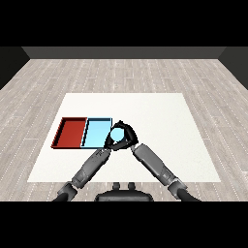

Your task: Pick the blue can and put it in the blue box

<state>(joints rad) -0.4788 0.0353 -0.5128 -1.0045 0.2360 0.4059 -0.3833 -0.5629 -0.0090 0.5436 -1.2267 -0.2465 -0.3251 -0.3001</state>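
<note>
The blue can [116, 134] shows as a light blue oval just right of the light blue tray [96, 133], at its right rim. My right hand [128, 133] is curled round the can, with dark fingers above and to the right of it. Whether the can rests on the table or is held above it is unclear. My left hand [109, 144] lies close below and left of the can, by the blue tray's near right corner, and the right hand and can partly hide it.
The red tray [70, 132] lies directly left of the blue tray, the two sharing a wall. Both sit on the left half of the white table [164, 126]. Both forearms meet in the middle, near the table's front.
</note>
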